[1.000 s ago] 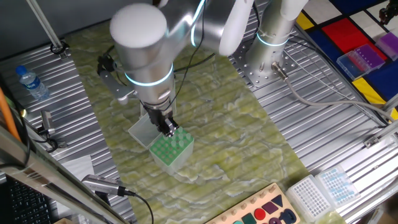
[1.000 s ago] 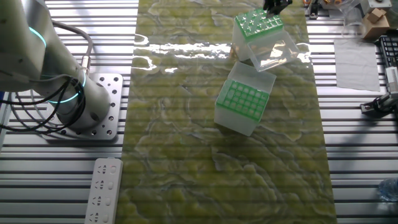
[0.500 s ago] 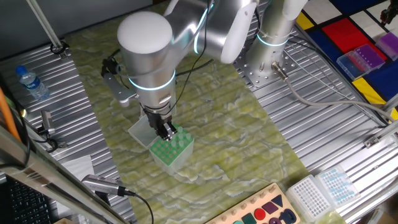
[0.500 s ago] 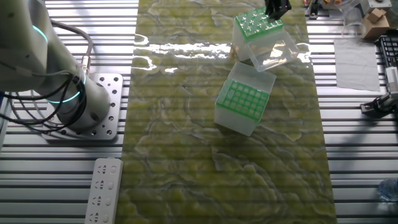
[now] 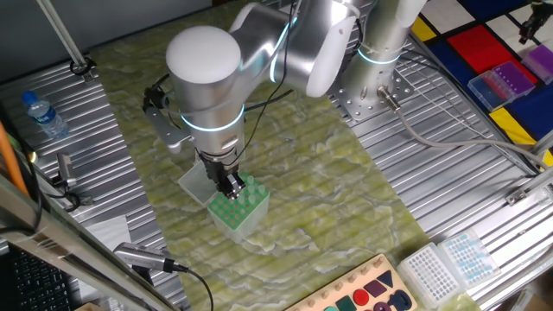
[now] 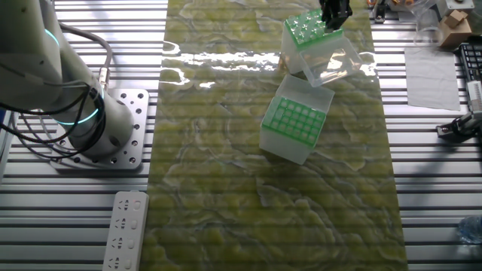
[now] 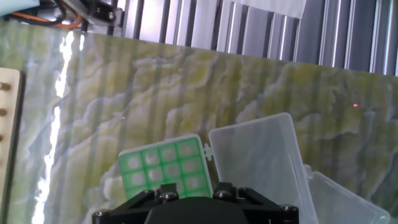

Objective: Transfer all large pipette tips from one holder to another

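A green-topped holder (image 6: 310, 28) stands at the far end of the mat with its clear lid (image 6: 331, 65) hinged open. Pale round tops of large pipette tips (image 7: 194, 182) show in its cells. My gripper (image 6: 334, 13) hangs right over this holder's edge; in one fixed view the gripper (image 5: 229, 184) is low on the same holder (image 5: 240, 207). The hand view shows only the gripper's black body (image 7: 189, 202) at the bottom edge; its fingertips are hidden. A second green-grid holder (image 6: 295, 124) sits mid-mat in a clear box.
A white power strip (image 6: 126, 229) lies beside the mat near the arm's base (image 6: 98, 135). A water bottle (image 5: 43, 114) stands on the slatted table. White tip racks (image 5: 449, 263) and a wooden shape board (image 5: 367, 294) sit at the near edge.
The gripper has come down slightly toward the green holder's top. Both holders and the lid stay where they were.
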